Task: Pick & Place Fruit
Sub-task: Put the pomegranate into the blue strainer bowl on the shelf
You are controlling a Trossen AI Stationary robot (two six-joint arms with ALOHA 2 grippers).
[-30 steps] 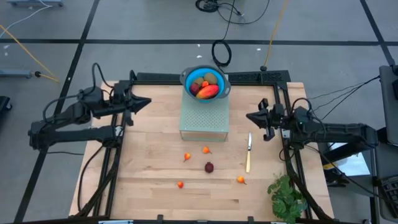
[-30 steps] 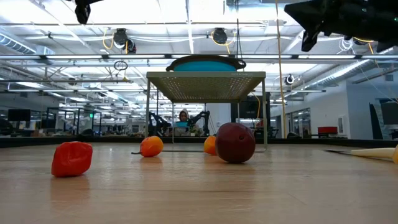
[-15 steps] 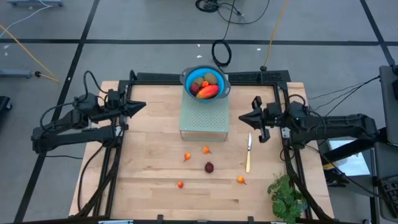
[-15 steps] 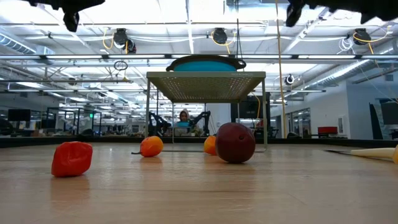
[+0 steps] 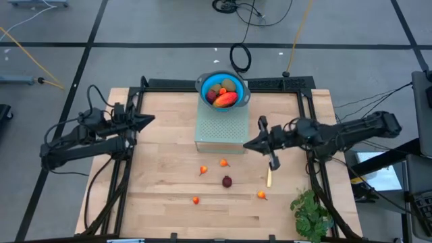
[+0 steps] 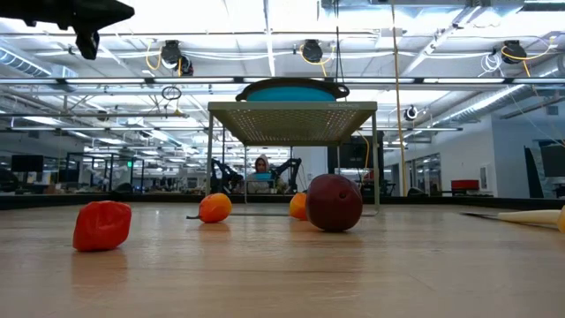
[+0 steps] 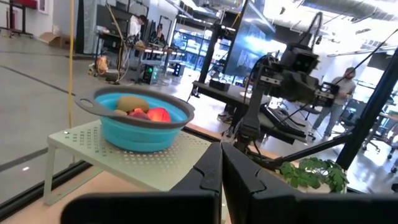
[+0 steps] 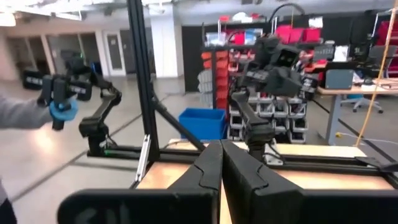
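Right pincer [image 5: 247, 144] closed, empty, centre-right over worktop [image 5: 169, 209], beside knife [image 5: 268, 177]. Left pincer [image 5: 150, 119] closed, empty, centre-left. Mango [image 5: 225, 99] in blue colander [image 5: 205, 84], upper centre.

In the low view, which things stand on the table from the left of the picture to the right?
Red-orange piece → small orange fruit → dark-red ball → knife at the right edge. One more orange piece is half hidden behind the dark-red ball, so I leave it out.

Bowl [image 5: 223, 88] w/ fruit on rack [image 5: 221, 127]; small fruit [image 5: 227, 181] in front.
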